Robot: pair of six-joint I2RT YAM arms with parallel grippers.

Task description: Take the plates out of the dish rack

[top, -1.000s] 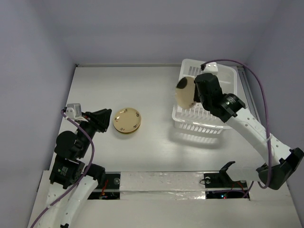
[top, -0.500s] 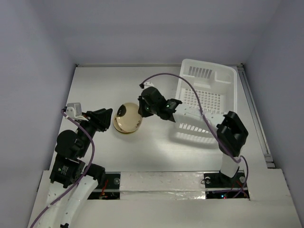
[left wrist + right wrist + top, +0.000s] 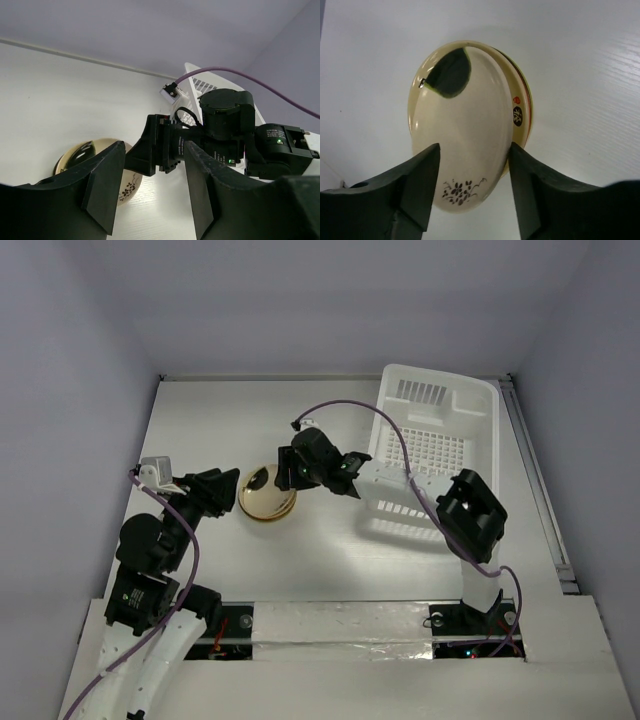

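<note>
Beige plate [image 3: 467, 135] lies on red-rimmed plate [image 3: 525, 105] between right hand's [image 3: 474, 148] spread fingers [image 3: 415, 187].

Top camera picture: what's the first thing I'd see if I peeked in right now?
The right arm's tool reaches far across the table, open over a beige plate with a dark patch and little flowers, lying on another plate. The white dish rack at the back right shows no plates inside. The left tool sits open beside the stack.
</note>
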